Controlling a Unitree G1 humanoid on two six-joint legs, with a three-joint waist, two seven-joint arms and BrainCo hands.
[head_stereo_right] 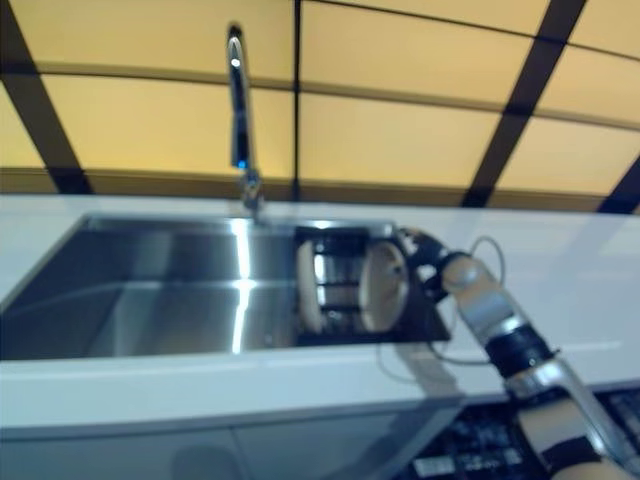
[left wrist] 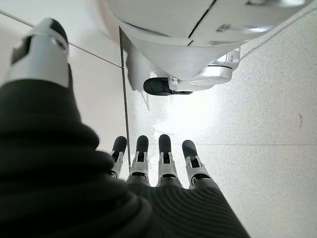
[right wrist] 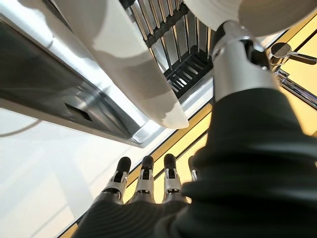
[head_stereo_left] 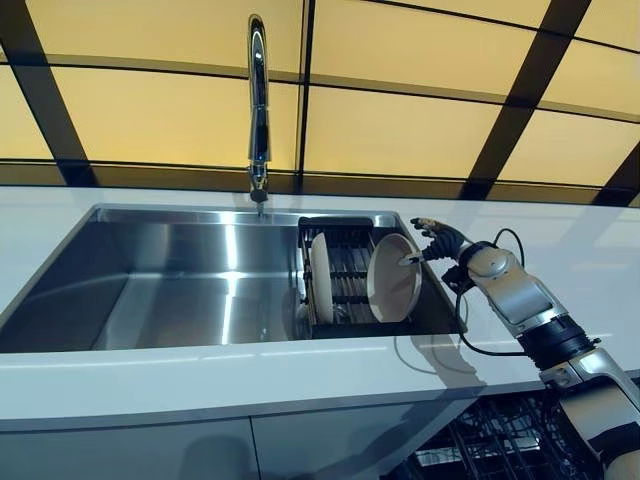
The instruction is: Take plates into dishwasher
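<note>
Right now the right hand (head_stereo_left: 436, 240) sits just right of centre in the left eye view, at the sink's (head_stereo_left: 150, 280) right end, reaching toward the nearer plate (head_stereo_left: 394, 277) that stands on edge in the dark rack (head_stereo_left: 340, 285). A second plate (head_stereo_left: 321, 277) stands upright a few slots to the left in the same rack. In the right wrist view the fingers (right wrist: 143, 176) run out straight and relaxed, with the thumb (right wrist: 233, 49) lying against or just short of the plate's rim; the head view is too coarse to say whether contact is made, so I judge the hand released, not yet grasping. The left hand (left wrist: 158, 163) shows only in its own wrist view, fingers straight over the floor, idle and holding nothing.

The step in hand looks like the first pick, with both plates still in the rack and the dishwasher basket (head_stereo_left: 500, 440) waiting at the lower right of the frame, below the counter (head_stereo_left: 200, 375). To do it well, the thumb should go on one face of the plate and the fingers on the other, near the top rim, before closing. The plate should then lift straight up out of its slot rather than be dragged sideways, since the rack's tines could catch it. It leans slightly, so a firm pinch matters before the lift, and the faucet (head_stereo_left: 258, 100) stands well clear to the left.
</note>
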